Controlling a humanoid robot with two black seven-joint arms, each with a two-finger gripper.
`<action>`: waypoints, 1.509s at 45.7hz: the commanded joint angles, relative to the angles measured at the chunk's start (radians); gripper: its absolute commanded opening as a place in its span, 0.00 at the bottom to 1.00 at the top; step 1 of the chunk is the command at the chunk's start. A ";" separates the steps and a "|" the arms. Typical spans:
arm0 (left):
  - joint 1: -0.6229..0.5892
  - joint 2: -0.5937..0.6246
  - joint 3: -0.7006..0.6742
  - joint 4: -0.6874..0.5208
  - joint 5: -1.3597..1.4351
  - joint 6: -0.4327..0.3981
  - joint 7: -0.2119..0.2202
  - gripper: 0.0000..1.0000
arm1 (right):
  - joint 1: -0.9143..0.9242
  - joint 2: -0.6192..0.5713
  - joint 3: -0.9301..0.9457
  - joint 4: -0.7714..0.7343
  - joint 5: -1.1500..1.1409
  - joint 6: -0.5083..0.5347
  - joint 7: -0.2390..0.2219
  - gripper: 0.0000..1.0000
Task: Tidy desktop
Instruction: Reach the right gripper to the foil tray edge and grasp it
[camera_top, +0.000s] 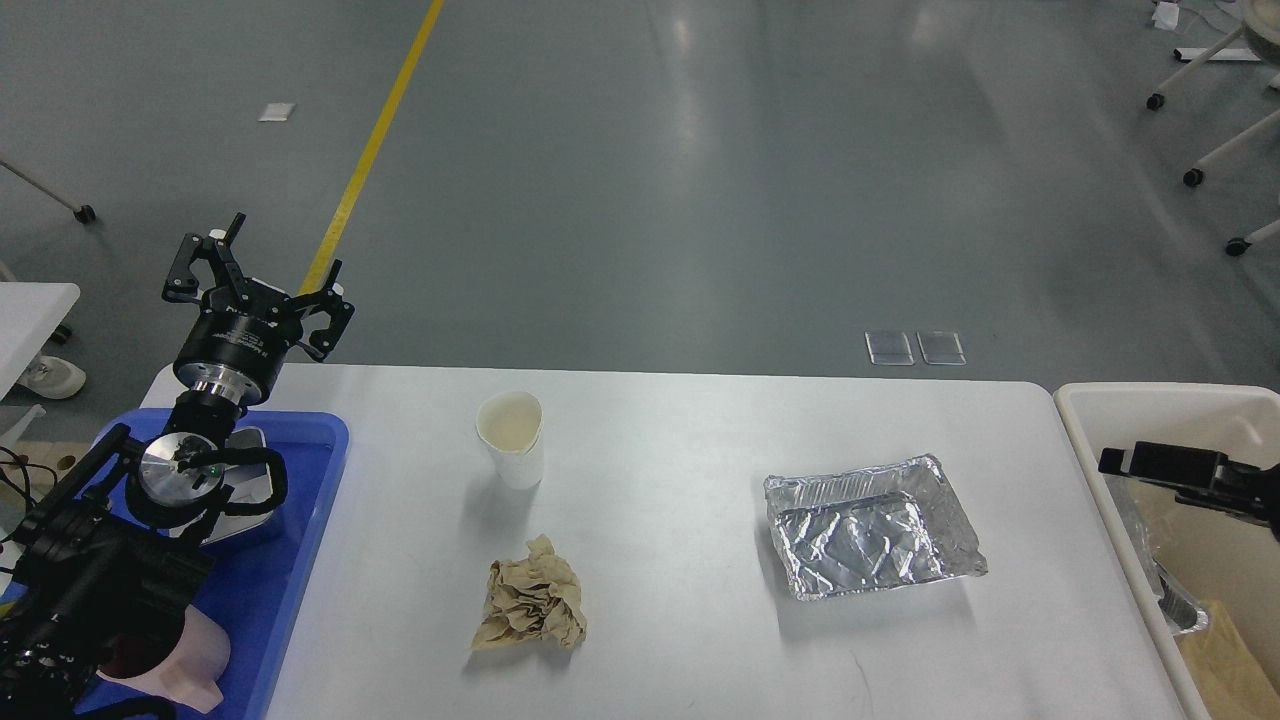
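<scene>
The white desktop (680, 420) holds a white paper cup (511, 438) standing left of centre, a crumpled brown paper ball (530, 606) in front of it, and a crumpled foil tray (868, 526) to the right. My left gripper (256, 272) is open and empty, raised above the table's far left corner and the blue tray. My right gripper (1110, 461) pokes in from the right edge over the beige bin; it shows as a dark bar, so I cannot tell its fingers apart.
A blue plastic tray (310, 500) sits at the table's left end, holding a pink cup (195, 660) and a metal item partly hidden by my left arm. A beige bin (1090, 420) stands at the right end with foil and brown paper inside.
</scene>
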 joint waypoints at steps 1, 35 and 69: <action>0.000 0.004 0.000 0.000 0.000 0.002 -0.002 0.97 | 0.006 0.132 -0.025 -0.101 -0.099 -0.032 0.004 1.00; -0.002 0.023 0.000 0.000 0.003 0.005 -0.004 0.97 | 0.231 0.530 -0.319 -0.465 -0.343 -0.210 0.016 1.00; -0.004 0.024 0.000 0.002 0.005 0.005 -0.004 0.97 | 0.228 0.706 -0.420 -0.690 -0.380 -0.313 0.019 0.52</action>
